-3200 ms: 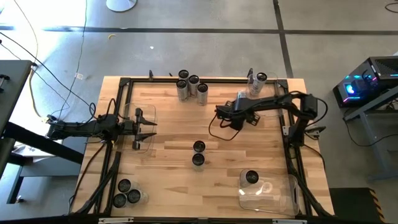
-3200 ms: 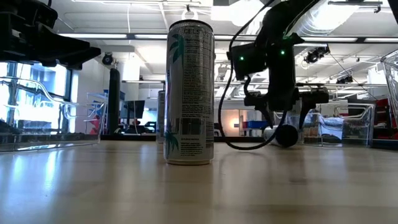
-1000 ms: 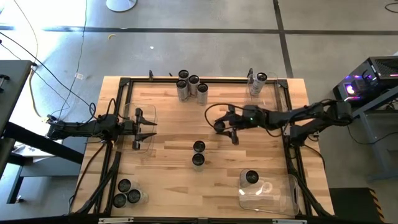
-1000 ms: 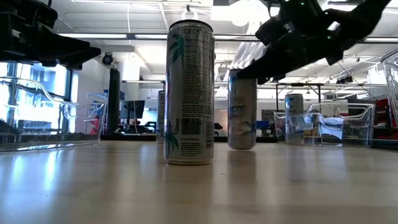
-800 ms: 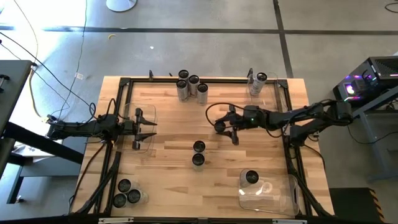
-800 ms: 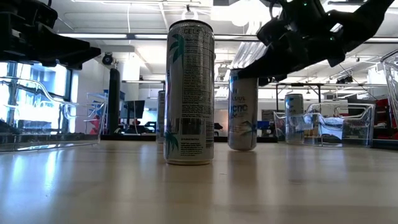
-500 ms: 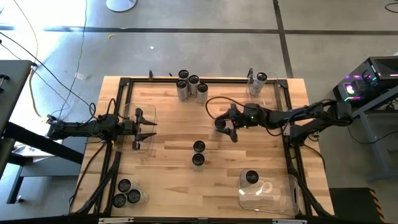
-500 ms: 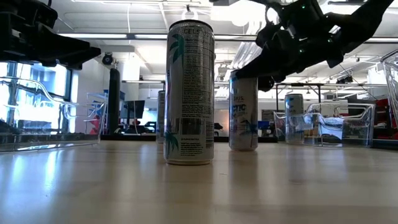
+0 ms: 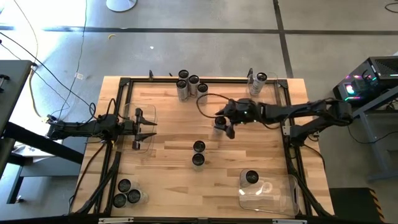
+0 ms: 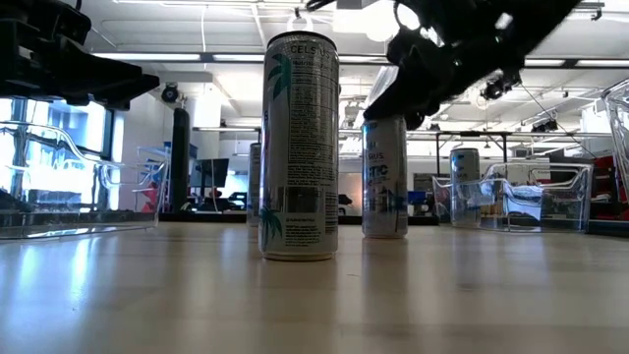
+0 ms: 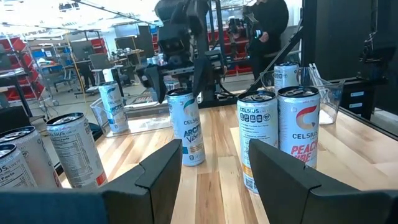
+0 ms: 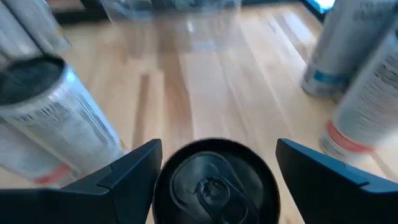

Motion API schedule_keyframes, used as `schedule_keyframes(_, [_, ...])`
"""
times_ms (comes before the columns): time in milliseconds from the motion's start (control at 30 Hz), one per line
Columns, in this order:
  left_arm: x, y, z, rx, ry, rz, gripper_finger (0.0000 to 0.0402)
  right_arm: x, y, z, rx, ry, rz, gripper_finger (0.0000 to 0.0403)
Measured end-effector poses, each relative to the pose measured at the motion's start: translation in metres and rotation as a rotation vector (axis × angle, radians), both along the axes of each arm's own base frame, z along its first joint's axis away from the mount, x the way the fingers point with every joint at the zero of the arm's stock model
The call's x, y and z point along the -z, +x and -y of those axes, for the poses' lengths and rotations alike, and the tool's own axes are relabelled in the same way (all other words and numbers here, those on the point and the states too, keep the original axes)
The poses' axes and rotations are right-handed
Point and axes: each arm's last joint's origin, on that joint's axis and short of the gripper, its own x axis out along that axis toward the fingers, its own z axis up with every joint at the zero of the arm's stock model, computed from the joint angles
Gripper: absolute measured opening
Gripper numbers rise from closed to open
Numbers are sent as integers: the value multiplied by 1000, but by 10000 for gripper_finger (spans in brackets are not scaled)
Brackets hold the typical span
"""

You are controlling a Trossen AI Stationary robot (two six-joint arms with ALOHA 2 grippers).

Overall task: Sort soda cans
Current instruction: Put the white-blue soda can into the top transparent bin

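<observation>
Our right claw (image 9: 222,124) hangs over the middle of the bench (image 9: 174,134), its fingers spread wide to either side of a soda can (image 12: 214,180) that stands upright just below; in the right wrist view the can's dark top fills the space between both fingers, but nothing is held. The risk, as we judge it, is a lifting or swinging finger clipping the rim and tipping the tall, narrow can, which could then roll into the two cans (image 9: 198,154) standing just nearer the front edge. A second risk is the trailing cable (image 9: 208,99) looping near the back cluster of cans (image 9: 191,86); if it drags, it could topple one.

Our left claw (image 9: 142,127) waits at the left side beside a clear bin (image 9: 149,140), fingers partly apart and empty. Other cans sit front left (image 9: 126,194), in the front right bin (image 9: 250,178), and at the back right (image 9: 259,82).
</observation>
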Motion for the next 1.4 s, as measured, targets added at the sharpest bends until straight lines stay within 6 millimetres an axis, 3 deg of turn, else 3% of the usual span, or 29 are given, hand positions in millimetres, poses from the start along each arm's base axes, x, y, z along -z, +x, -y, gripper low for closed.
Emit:
schedule_keyframes(200, [0, 0, 0, 0, 0, 0, 179, -30, 2, -6, 109, -103, -225, 311])
schedule_keyframes(467, [0, 0, 0, 0, 0, 0, 179, -50, -2, -10, 248, -90, -326, 312])
schedule_keyframes(1267, [0, 0, 0, 0, 0, 0, 179, -28, 18, -23, 226, 24, -358, 311])
schedule_keyframes(1400, [0, 0, 0, 0, 0, 0, 179, -28, 18, -23, 241, 38, -355, 291])
